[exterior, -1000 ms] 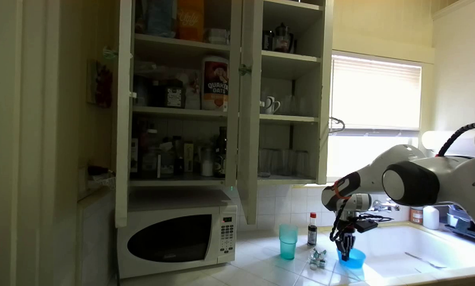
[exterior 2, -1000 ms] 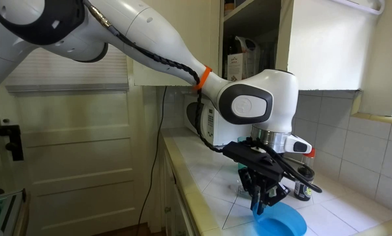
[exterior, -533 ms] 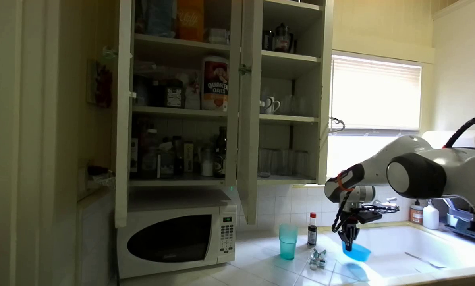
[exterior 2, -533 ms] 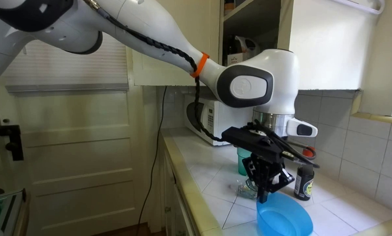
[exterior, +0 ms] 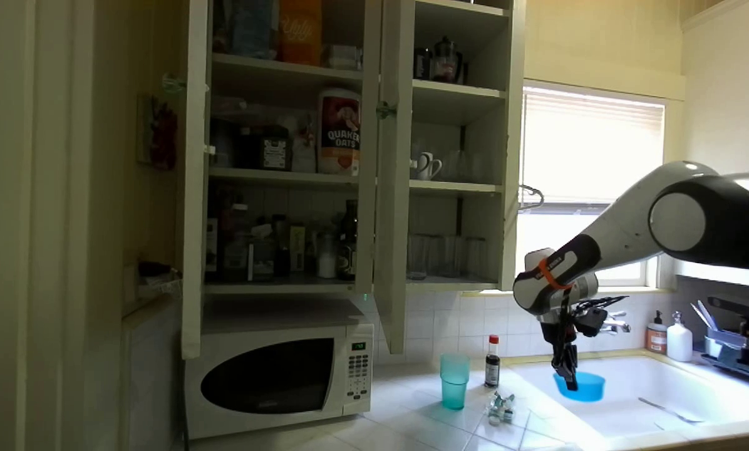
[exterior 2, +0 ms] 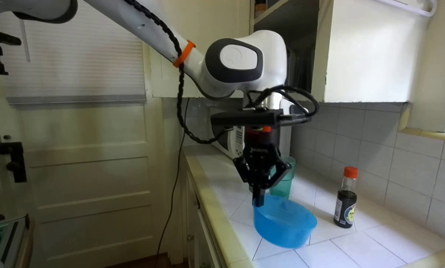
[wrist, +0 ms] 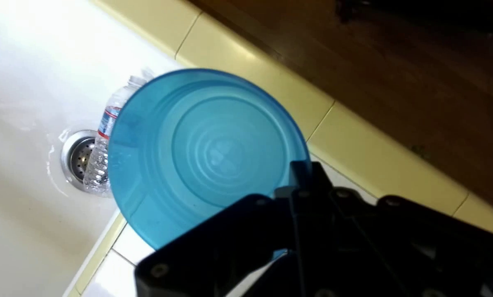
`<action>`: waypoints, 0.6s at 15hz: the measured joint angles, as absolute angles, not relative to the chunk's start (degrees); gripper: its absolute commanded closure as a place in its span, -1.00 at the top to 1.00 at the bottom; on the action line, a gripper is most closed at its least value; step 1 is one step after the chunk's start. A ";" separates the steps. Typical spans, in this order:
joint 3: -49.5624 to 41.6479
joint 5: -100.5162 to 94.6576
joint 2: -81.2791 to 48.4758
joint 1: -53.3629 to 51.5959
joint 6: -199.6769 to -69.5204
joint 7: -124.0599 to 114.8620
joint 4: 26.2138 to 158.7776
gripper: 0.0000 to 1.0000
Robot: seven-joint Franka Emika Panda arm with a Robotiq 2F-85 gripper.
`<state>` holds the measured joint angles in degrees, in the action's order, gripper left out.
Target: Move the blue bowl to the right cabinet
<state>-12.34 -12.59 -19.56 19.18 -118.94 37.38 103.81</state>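
Observation:
The blue bowl (exterior: pixel 588 388) hangs in the air, held by one side of its rim; it also shows in an exterior view (exterior 2: pixel 285 225) and in the wrist view (wrist: pixel 226 152). My gripper (exterior: pixel 572 383) points down and is shut on the rim, one finger inside and one outside, as the wrist view (wrist: pixel 308 173) shows. The bowl is slightly tilted, above the counter's edge by the sink. The right cabinet (exterior: pixel 457 187) stands open at upper left of the gripper, with glasses and a white mug on its shelves.
A teal cup (exterior: pixel 454 382), a red-capped sauce bottle (exterior: pixel 493 363) and a small clear packet (exterior: pixel 501 408) stand on the counter. The open cabinet door (exterior: pixel 392 188) sticks out between the sections. A microwave (exterior: pixel 280 376) is at left. A plastic bottle (wrist: pixel 106 136) lies in the sink (wrist: pixel 32 173).
My gripper has lifted the bowl off the counter and carried it up and toward the sink. The wrist has turned, and the arm has risen.

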 measured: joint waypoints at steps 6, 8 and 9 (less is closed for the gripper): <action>-10.76 -28.65 -1.28 12.89 -119.00 38.08 118.51 -0.98; -9.51 -31.15 5.29 11.32 -119.01 39.29 121.21 -0.98; -8.90 -31.62 8.55 10.63 -119.02 40.33 122.18 -0.98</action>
<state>-8.90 -31.62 8.55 10.63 -119.02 40.33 122.18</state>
